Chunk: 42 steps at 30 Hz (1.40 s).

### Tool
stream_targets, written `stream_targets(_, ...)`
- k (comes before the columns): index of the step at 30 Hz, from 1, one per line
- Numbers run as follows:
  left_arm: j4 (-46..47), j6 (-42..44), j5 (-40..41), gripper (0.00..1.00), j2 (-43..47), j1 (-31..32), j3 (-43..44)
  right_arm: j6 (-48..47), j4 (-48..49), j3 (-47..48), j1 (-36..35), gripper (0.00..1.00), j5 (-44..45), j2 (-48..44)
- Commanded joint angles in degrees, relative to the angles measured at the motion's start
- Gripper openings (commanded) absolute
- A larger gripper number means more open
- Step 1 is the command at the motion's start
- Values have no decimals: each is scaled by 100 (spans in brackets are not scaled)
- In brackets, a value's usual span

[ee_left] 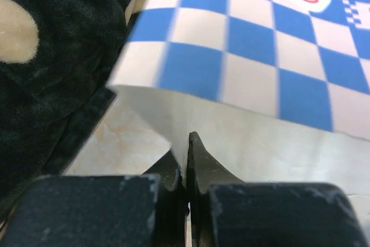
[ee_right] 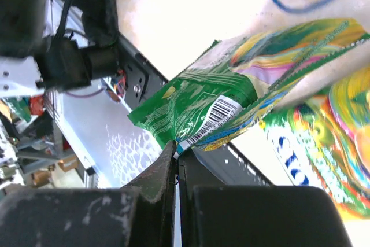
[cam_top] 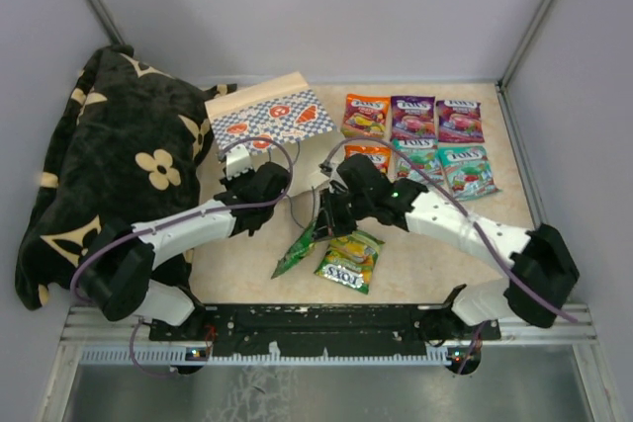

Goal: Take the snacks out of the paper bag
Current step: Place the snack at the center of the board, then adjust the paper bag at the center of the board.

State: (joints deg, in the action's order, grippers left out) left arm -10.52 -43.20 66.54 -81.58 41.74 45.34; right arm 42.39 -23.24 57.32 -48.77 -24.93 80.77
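The paper bag [cam_top: 269,118] lies on its side at the back of the table, its checkered band facing up. My left gripper [cam_top: 255,183] is shut on the bag's white near edge; in the left wrist view the jaws [ee_left: 186,143] pinch the paper bag [ee_left: 254,56]. My right gripper [cam_top: 329,216] is shut on a corner of a green snack packet [cam_top: 296,254], which hangs above the table. In the right wrist view the green packet [ee_right: 196,105] is pinched at my right gripper [ee_right: 178,150]. A yellow-green packet [cam_top: 349,260] lies just below. Several snacks [cam_top: 412,118] lie in rows at the back right.
A black floral blanket [cam_top: 119,155] is heaped along the left side, touching the bag. The bag's blue string handle [ee_right: 300,4] loops near the held packet. The metal rail [cam_top: 326,328] with the arm bases runs along the near edge. Grey walls enclose the table.
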Motion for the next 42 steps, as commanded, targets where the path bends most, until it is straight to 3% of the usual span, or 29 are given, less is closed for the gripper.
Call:
stream_targets(1, 339, 525, -21, 0, -65, -175, 115, -627, -1412, 352, -76, 0, 277, -1074)
stream_targets(2, 450, 709, -135, 0, -1, -220, 156, -653, -2028, 415, -59, 0, 612, -1204)
stream_targets(5, 746, 1371, -477, 0, 316, -271, 327, -486, -2703, 149, 174, 0, 1138, -1724)
stream_targets(10, 855, 2441, -1217, 0, 852, -301, 865, -277, -2396, -1124, 899, 0, 906, -2592)
stream_targets(14, 175, 2448, -1959, 0, 909, -489, 1853, -408, -1708, -1617, 981, 0, 1023, -2402)
stream_targets(15, -71, 2335, -2264, 0, 863, -635, 2144, -476, -1592, -1571, 982, 7, 1105, -2281)
stream_targets(16, -324, 2239, -2568, 0, 773, -810, 2419, -577, -1542, -1483, 984, 29, 1188, -2170)
stream_targets(18, -786, 2140, -3144, 0, 481, -1215, 3012, -715, -1534, -1140, 983, 84, 1466, -2007)
stream_targets(19, -996, 2125, -3385, 0, 319, -1437, 3340, -780, -1520, -937, 984, 97, 1679, -1964)
stream_targets(23, -1648, 2379, -3544, 0, -370, -1924, 4555, -1014, -1425, 69, 1015, 99, 2166, -1727)
stream_targets(28, -2370, 2862, -3766, 0, -1184, -2035, 6053, -1138, -806, 962, 952, 99, 2231, -1336)
stream_targets(36, -3878, 3405, -3482, 0, -2376, -2036, 8094, -1669, -294, 2089, -177, 99, 3257, -167)
stream_targets(42, -4151, 3401, -3279, 0, -2515, -2037, 8295, -1190, -112, 2492, -405, 99, 3986, 610)
